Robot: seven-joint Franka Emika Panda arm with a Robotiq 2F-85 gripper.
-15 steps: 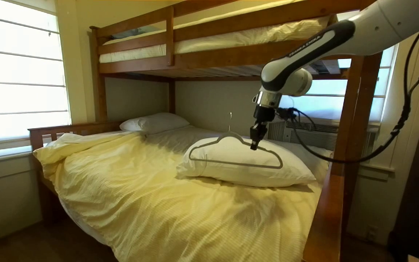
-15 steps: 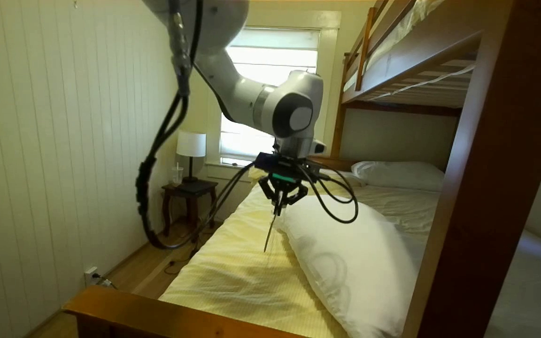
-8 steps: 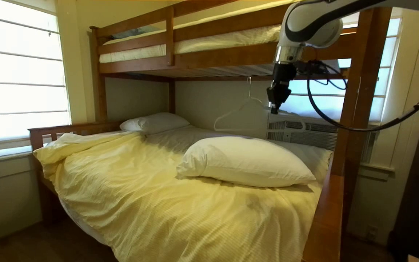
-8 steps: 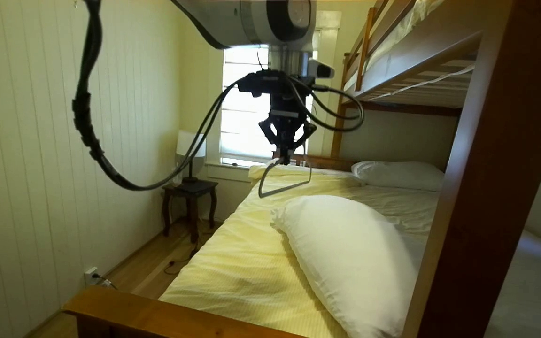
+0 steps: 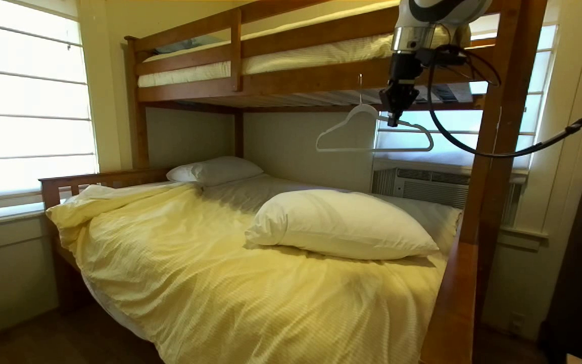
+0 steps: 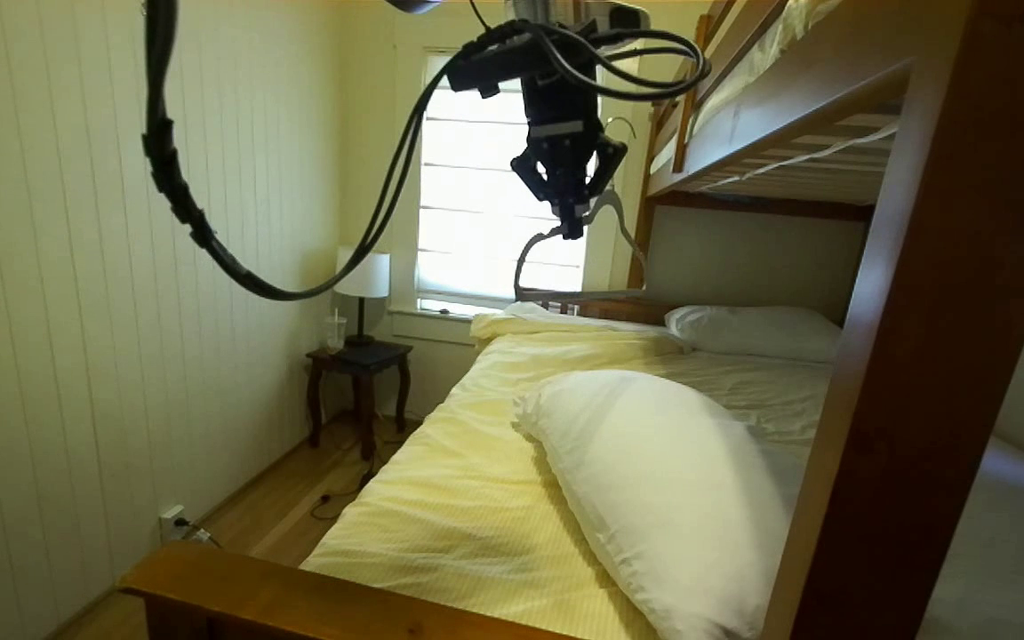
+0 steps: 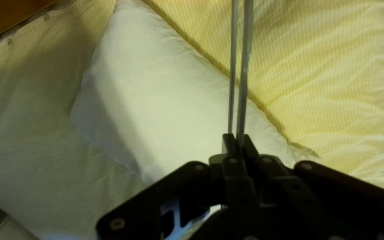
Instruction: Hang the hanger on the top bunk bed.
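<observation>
The pale grey hanger [image 5: 375,150] hangs in the air below the top bunk bed [image 5: 311,78], its bar level and its hook pointing up. In an exterior view the hook overlaps the bunk's lower plank. In another exterior view the hanger [image 6: 583,294] is to the left of the top bunk's rail [image 6: 788,116], with its hook apart from it. My gripper [image 5: 392,123] is shut on one sloping shoulder of the hanger; it also shows in an exterior view [image 6: 572,231]. In the wrist view the fingertips [image 7: 238,138] pinch the hanger [image 7: 245,66], seen edge-on; its hook is out of that view.
A white pillow [image 5: 341,225] lies on the lower bed [image 5: 210,263] below the hanger. A thick bunk post [image 5: 503,126] stands beside the arm. A lamp [image 6: 363,271] stands on a small table [image 6: 361,354]. A black cable [image 6: 165,178] loops from the wrist.
My gripper has lifted the hanger from in front of the pillow up to just below the top bunk's planks. The hanger stays gripped. The pillow has not moved.
</observation>
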